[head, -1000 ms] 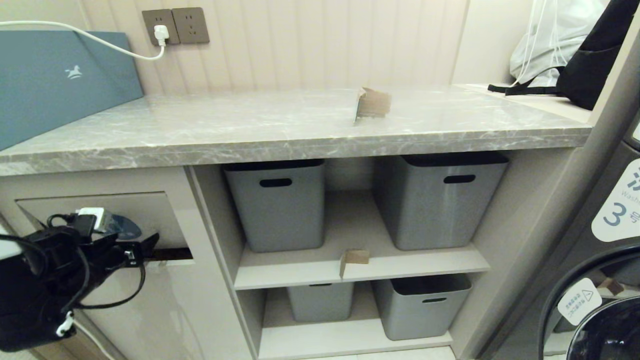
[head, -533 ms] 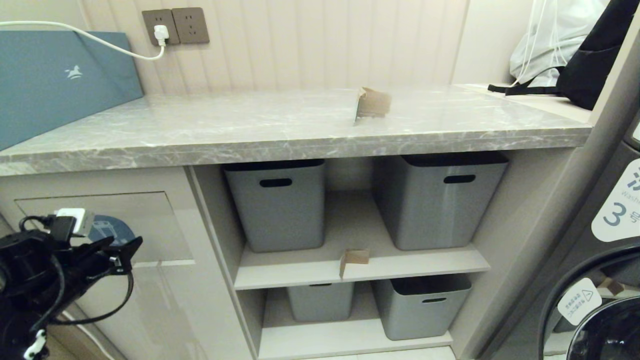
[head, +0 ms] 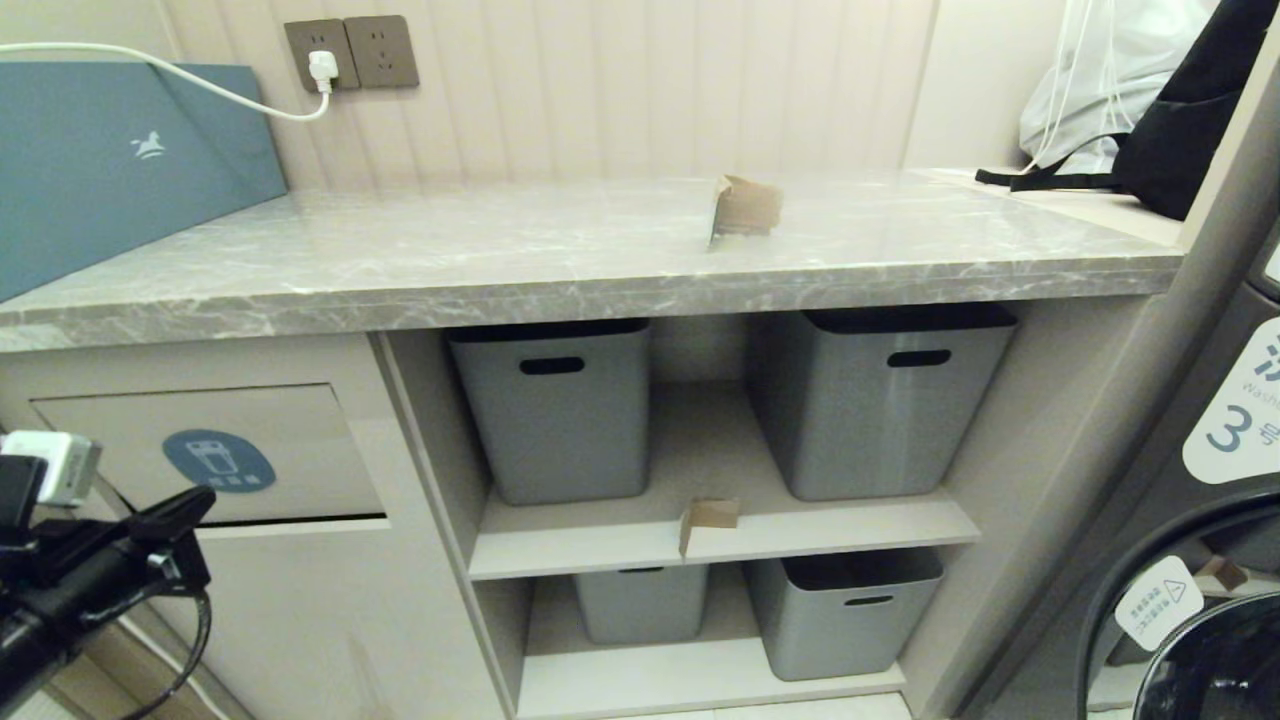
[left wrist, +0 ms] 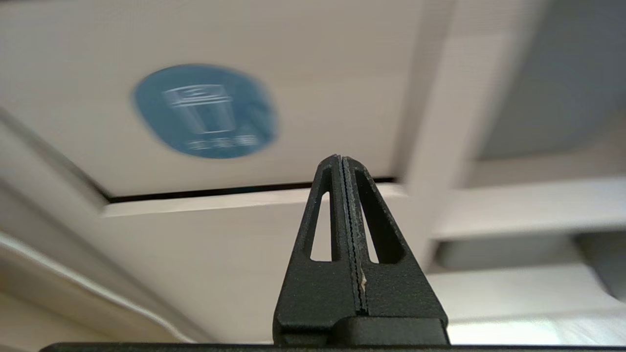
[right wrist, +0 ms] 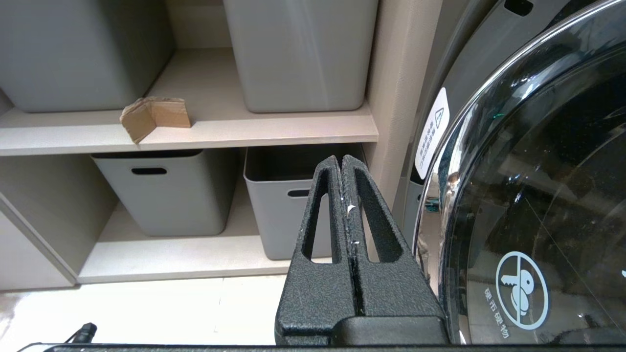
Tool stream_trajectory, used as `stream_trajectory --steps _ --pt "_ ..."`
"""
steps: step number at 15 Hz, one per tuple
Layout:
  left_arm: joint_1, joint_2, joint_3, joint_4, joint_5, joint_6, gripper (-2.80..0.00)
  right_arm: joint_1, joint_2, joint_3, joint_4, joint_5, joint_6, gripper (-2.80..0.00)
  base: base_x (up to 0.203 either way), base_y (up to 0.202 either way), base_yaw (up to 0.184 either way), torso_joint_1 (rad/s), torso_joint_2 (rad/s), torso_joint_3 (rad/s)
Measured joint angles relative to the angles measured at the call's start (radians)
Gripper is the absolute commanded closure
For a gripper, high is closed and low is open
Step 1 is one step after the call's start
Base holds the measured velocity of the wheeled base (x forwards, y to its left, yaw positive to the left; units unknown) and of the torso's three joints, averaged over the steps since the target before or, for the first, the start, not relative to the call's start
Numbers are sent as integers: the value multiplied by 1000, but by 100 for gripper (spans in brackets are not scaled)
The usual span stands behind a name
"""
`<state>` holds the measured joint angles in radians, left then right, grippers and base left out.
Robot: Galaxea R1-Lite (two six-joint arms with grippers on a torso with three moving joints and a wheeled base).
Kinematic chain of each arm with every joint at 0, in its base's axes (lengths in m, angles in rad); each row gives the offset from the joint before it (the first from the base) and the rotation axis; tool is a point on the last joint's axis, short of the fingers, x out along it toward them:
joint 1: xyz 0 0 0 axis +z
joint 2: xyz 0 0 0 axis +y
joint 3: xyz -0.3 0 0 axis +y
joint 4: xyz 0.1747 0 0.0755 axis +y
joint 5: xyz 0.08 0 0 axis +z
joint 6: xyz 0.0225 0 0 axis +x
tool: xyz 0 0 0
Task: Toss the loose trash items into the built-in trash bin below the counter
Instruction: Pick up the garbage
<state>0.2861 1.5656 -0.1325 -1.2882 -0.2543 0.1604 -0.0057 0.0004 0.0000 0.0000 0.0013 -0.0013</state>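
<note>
One folded brown cardboard scrap (head: 745, 208) stands on the grey marble counter (head: 500, 260). A second scrap (head: 708, 520) (right wrist: 154, 116) sits at the front edge of the middle shelf between two grey tubs. The beige trash bin flap (head: 210, 455) (left wrist: 293, 98) with its blue oval sticker (head: 218, 461) (left wrist: 205, 111) is in the cabinet front at lower left, a dark gap along its lower edge. My left gripper (head: 200, 503) (left wrist: 341, 159) is shut and empty, a little in front of the flap and below the sticker. My right gripper (right wrist: 341, 159) is shut and empty, low beside the washing machine.
Grey tubs (head: 555, 405) (head: 880, 395) stand on the shelves, with more on the bottom shelf. A washing machine door (head: 1200, 620) is at the right. A teal box (head: 120, 160) and a plugged-in white cable (head: 180, 75) sit at the counter's left; bags (head: 1150, 90) lie at far right.
My left gripper has pulled back from the flap toward the lower left and shut. The sticker, covered before, now shows in full. The two scraps have not moved.
</note>
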Motion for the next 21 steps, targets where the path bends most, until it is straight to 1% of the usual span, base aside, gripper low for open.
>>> stream_trajectory --steps 1,2,3,5,7,10,13,14,17,19,21 --pt "-27 -58 19 35 -5 1 0 0 0 0 0 0 0 0 0 0 0 0 0 0" --pt "-73 -119 35 72 -8 1 0 0 0 0 0 0 0 0 0 0 0 0 0 0" --pt "-129 -169 50 105 -10 2 0 0 0 0 0 0 0 0 0 0 0 0 0 0" --pt "-265 -244 81 149 -12 5 0 0 0 0 0 0 0 0 0 0 0 0 0 0" --pt "-384 -272 100 159 -14 9 0 0 0 0 0 0 0 0 0 0 0 0 0 0" --pt "-483 -226 73 155 -14 14 0 0 0 0 0 0 0 0 0 0 0 0 0 0" --pt "-586 -190 -21 120 -14 9 0 0 0 0 0 0 0 0 0 0 0 0 0 0" --pt "-608 -183 -60 98 -14 9 0 0 0 0 0 0 0 0 0 0 0 0 0 0" --pt "-651 -162 -200 46 -24 12 0 0 0 0 0 0 0 0 0 0 0 0 0 0" --pt "-689 -153 -291 44 -31 13 0 0 0 0 0 0 0 0 0 0 0 0 0 0" --pt "-715 -145 -399 80 -32 20 0 0 0 0 0 0 0 0 0 0 0 0 0 0"
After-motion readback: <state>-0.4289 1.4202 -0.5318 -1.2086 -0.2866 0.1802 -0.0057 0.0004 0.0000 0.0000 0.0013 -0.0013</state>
